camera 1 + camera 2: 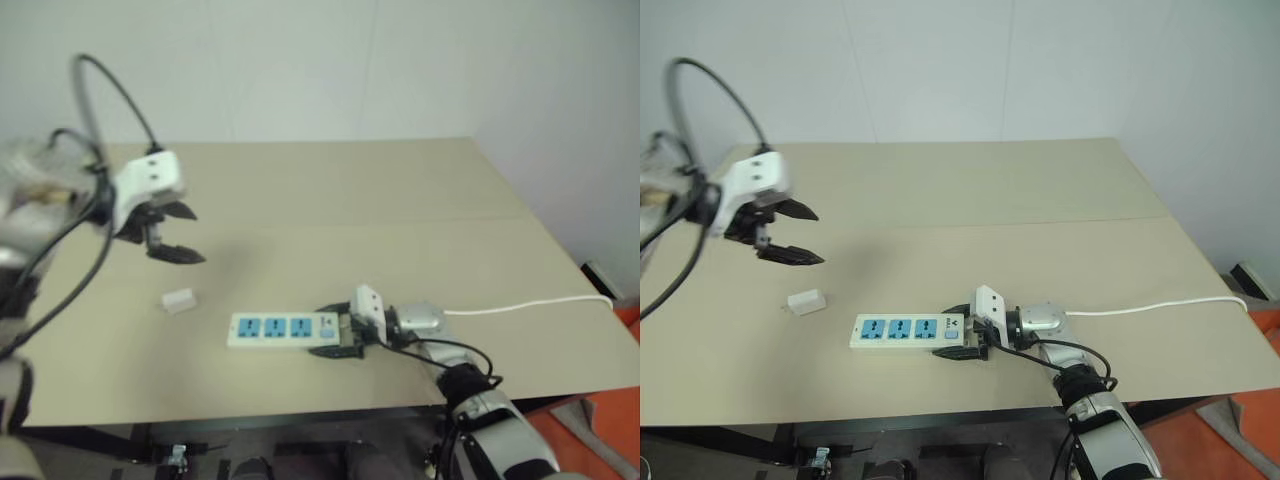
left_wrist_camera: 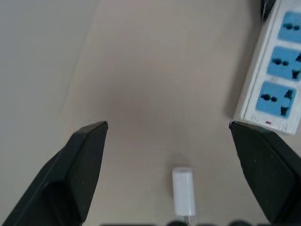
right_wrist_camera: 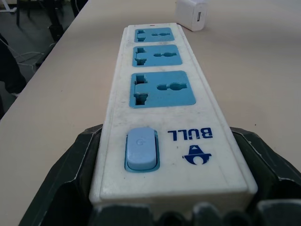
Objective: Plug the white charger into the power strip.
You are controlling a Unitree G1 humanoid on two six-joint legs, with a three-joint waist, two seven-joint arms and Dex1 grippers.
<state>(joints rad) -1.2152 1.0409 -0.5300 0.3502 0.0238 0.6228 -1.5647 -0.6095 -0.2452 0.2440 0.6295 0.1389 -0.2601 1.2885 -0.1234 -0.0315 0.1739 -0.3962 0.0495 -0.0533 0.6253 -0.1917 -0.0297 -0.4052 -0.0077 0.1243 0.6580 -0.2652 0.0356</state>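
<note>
Three blue sockets, a pale switch and blue lettering on the long flat white power strip (image 3: 162,122) reach you most clearly from the right wrist view, where the right gripper (image 1: 962,343) clamps its switch end. Your left gripper (image 1: 170,233) hangs spread wide above the small white block charger (image 1: 179,300), lying on the beige table (image 1: 350,190) just beside the strip's far end.

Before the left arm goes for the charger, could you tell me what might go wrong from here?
The small white rectangular charger lies flat on the table; the open left gripper might nudge it aside. The right gripper clamps only the switch end of the long white power strip, so the far end could swing.
</note>
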